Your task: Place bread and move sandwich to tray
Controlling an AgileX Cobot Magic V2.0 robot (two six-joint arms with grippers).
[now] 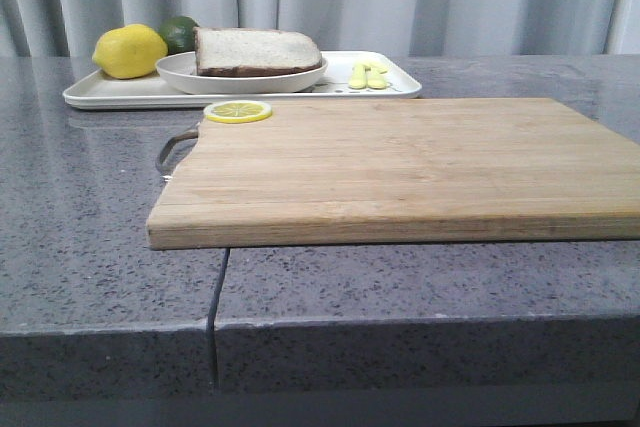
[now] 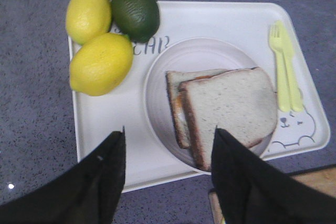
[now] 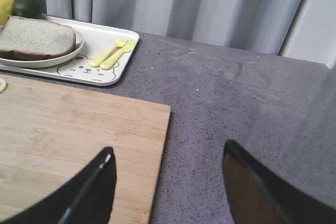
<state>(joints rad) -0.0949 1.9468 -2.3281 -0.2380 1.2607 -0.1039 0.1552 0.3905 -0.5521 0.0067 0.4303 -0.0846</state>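
Here the sandwich [image 1: 258, 51] sat on its round white plate [image 1: 190, 75], and the plate stood on the tray [image 1: 120, 93] at the far side of the grey counter [image 1: 100, 247]. From the left wrist view the top slice of bread [image 2: 228, 106] lay skewed over a lower slice, an orange edge showing between them. Two lemons [image 2: 100, 62] and a dark green lime [image 2: 135, 9] crowded one corner of the tray; a pale yellow fork and knife [image 2: 284, 66] lay along the opposite side, beside the bear drawing [image 2: 296, 129].

The left gripper [image 2: 168, 179] hung above the near rim of the tray, jaws partly open, nothing between them. The right gripper [image 3: 168, 187] hovered over the edge of the wooden cutting board [image 1: 400, 167] and the bare counter, jaws likewise apart and empty.

A lemon slice [image 1: 237, 111] rested on the board's far corner, just beside the tray. A metal handle stuck out from the board's end.
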